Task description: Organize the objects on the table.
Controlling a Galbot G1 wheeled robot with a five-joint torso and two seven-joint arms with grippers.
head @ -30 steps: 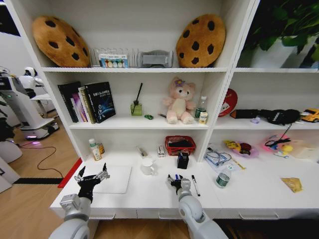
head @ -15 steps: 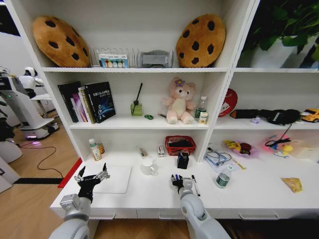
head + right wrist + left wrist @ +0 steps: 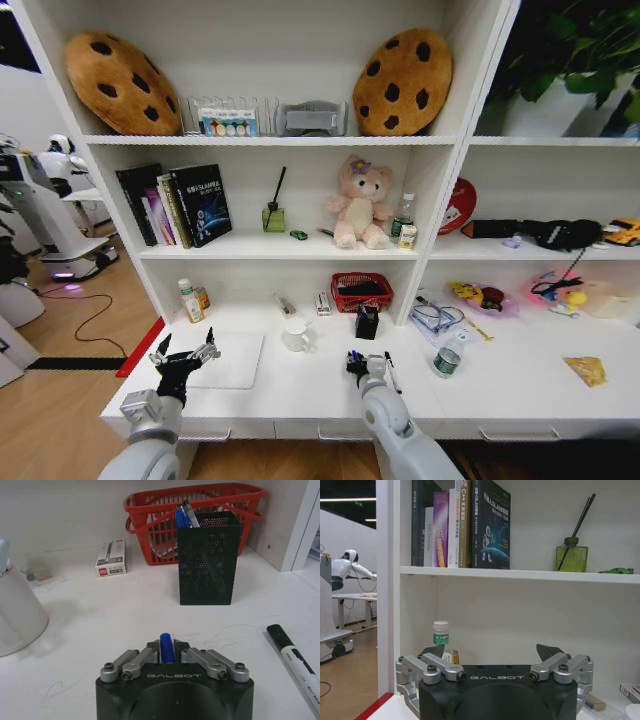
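Evidently mid-pickup: the right claw (image 3: 167,655) is closing on a blue pen (image 3: 166,647) at the benchtop (image 3: 125,625), short of the black mesh pen holder (image 3: 209,557). Next, lift over its rim. Left claw (image 3: 496,656) hovers wide.

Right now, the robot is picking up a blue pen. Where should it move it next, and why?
Probably forward toward the black mesh pen cup. The right gripper is closing on the blue pen, and that cup ahead already holds pens.
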